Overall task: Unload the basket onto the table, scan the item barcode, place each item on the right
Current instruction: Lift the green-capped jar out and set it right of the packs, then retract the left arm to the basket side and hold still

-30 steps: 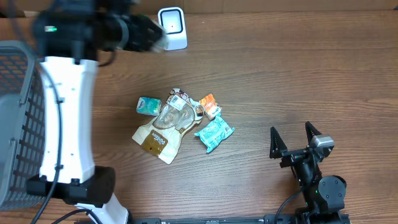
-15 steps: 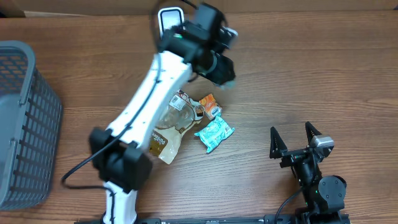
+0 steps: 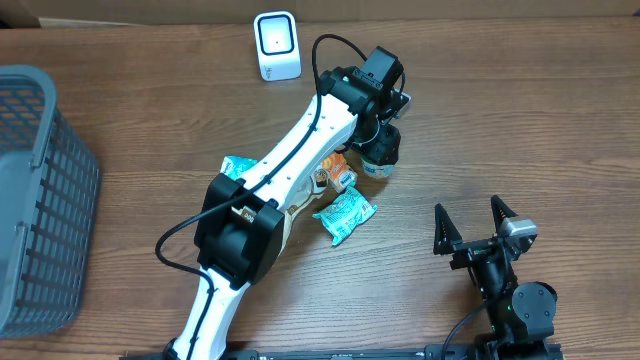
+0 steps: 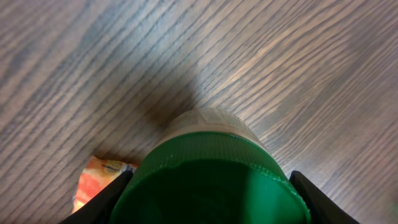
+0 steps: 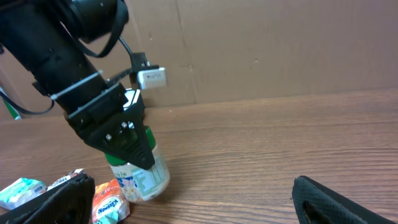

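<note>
Wrist pictures tell more than the top one. From above, the left arm point(image 3: 300, 150) hides most of the bottle point(image 3: 380, 168). Only its bottom end peeks out under the left gripper point(image 3: 382, 148). The left wrist view looks straight down on the green lid point(image 4: 217, 183). The lid fills the gap between the two jaws, and an orange packet point(image 4: 99, 182) lies just off to one side of them. The right wrist view shows the bottle side-on. It has a green lid, a pale body and a label with green and blue print. It hangs below the jaws, leaning a little, close to the table point(image 5: 280, 149). I cannot tell if it touches. The left arm reaches long across the table with its wrist bent down and its jaws closed on the lid. The right gripper point(image 3: 467, 210) sits well apart from the bottle, with its jaws spread wide.
</note>
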Robot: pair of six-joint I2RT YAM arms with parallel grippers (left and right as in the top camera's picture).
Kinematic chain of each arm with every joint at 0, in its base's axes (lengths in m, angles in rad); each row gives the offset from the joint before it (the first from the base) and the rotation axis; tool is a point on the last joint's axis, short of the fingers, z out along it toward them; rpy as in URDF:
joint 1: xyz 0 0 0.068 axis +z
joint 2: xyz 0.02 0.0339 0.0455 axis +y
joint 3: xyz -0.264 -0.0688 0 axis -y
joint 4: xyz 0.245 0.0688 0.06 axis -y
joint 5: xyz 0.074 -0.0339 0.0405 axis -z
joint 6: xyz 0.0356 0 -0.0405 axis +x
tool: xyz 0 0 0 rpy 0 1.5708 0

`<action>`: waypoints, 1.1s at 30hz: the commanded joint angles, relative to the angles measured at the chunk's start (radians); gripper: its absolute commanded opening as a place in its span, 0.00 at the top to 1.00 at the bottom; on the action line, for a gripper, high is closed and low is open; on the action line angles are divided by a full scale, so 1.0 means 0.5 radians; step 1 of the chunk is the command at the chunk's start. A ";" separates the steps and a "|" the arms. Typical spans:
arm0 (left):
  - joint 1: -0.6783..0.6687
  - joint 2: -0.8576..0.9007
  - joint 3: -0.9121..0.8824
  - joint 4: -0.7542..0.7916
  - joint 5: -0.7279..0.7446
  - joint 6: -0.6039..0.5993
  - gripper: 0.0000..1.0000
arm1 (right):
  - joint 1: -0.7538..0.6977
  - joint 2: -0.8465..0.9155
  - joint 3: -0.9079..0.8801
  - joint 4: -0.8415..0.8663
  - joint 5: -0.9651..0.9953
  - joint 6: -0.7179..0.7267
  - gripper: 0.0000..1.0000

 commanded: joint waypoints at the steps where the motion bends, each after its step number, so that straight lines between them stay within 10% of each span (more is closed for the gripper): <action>1: -0.005 0.088 0.015 -0.008 0.000 0.008 0.62 | -0.006 -0.014 -0.021 0.007 0.019 0.014 0.00; 6: -0.024 0.159 0.013 -0.014 0.007 0.007 0.58 | -0.006 -0.014 -0.021 0.008 0.019 0.014 0.00; 10: -0.041 0.159 0.013 -0.013 0.008 0.008 0.36 | -0.006 -0.014 -0.021 0.007 0.019 0.014 0.00; 17: -0.018 0.156 0.124 -0.103 0.020 -0.038 0.34 | -0.006 -0.014 -0.021 0.007 0.019 0.014 0.00; 33: 0.633 0.147 1.769 -1.165 -0.071 -0.037 0.00 | -0.006 -0.014 -0.021 0.007 0.019 0.014 0.00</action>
